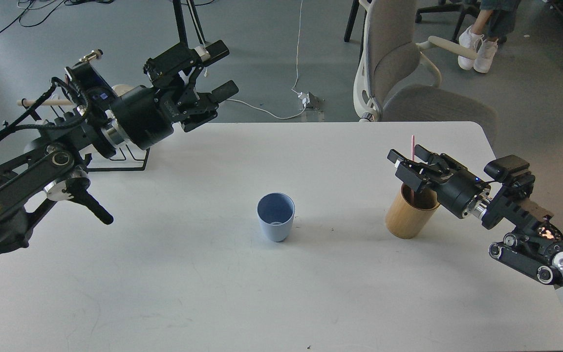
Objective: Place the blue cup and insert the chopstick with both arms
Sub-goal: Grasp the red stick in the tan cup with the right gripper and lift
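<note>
The blue cup (275, 223) stands upright and empty near the middle of the white table (213, 293). The pink chopstick (412, 142) stands in the tan wooden cup (407, 218) at the right; only its top shows. My right gripper (408, 158) reaches in from the right above the wooden cup's rim, its fingers apart on either side of the chopstick. I cannot tell whether they touch it. My left gripper (227, 68) is open and empty, raised above the table's far left edge, well away from the blue cup.
A black wire rack (127, 157) with a pale wooden rod (42, 102) stands at the table's far left, partly behind my left arm. A grey office chair (399, 68) stands beyond the far edge. A person's feet (477, 46) show at the top right.
</note>
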Robot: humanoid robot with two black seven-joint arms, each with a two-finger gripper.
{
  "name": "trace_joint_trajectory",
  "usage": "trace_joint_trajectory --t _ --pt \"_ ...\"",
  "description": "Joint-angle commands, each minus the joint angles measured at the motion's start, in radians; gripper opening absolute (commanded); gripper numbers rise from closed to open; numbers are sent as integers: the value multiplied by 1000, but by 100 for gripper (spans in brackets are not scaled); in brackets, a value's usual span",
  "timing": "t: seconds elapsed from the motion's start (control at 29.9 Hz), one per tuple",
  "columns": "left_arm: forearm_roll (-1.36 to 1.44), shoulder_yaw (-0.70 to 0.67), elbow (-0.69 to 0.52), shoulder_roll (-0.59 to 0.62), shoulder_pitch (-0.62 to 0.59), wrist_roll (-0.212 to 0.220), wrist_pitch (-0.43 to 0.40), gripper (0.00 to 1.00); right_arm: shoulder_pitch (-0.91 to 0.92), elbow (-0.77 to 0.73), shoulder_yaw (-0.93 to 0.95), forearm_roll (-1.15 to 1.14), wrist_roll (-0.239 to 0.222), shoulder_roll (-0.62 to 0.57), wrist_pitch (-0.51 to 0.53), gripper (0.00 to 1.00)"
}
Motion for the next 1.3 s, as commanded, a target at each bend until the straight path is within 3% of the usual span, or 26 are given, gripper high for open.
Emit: trace_joint_trajectory --t 0.0,0.5,0.7,0.87,1.27 --pt "-2 0 0 2 1 0 0 97 22 0 -38 1 0 -6 0 68" --pt "-34 0 1 0 9 0 22 97 23 6 -47 -4 0 -41 0 19" --pt "-90 0 6 0 9 0 22 97 23 5 -47 -4 0 -41 0 13" --pt "-93 0 6 0 9 0 22 97 25 6 -46 -2 0 -41 0 1" --pt "-139 0 9 0 11 0 22 97 95 92 0 13 0 -167 0 0"
